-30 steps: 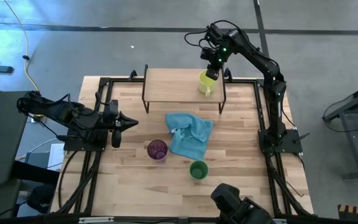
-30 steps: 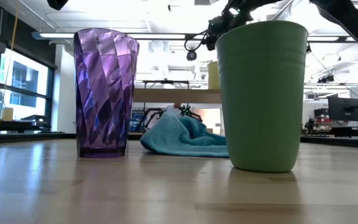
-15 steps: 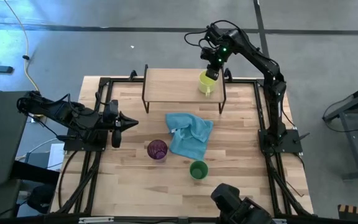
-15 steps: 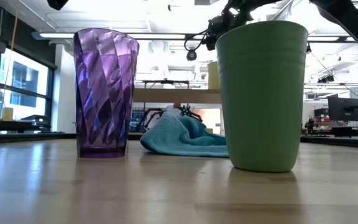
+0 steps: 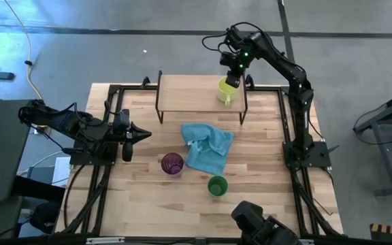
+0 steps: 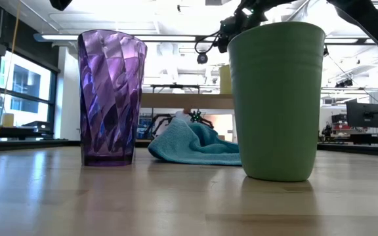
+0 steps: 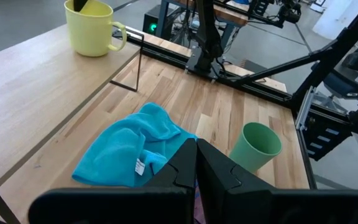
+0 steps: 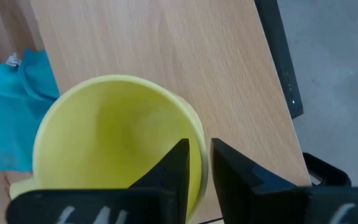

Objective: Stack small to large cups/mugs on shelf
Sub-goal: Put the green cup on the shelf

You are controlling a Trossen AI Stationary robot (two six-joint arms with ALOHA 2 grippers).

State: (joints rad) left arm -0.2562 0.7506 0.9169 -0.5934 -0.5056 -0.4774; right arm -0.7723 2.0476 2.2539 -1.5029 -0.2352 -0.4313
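One yellow-green mug (image 5: 226, 90) stands upright on the shelf (image 5: 189, 93), rim pinched by the right pincer (image 5: 232, 79).

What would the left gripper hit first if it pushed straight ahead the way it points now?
Probably nothing near: the left gripper, shut, points across the table above the blue cloth, with the green cup a little off to one side. It is high above the table, so it would pass over.
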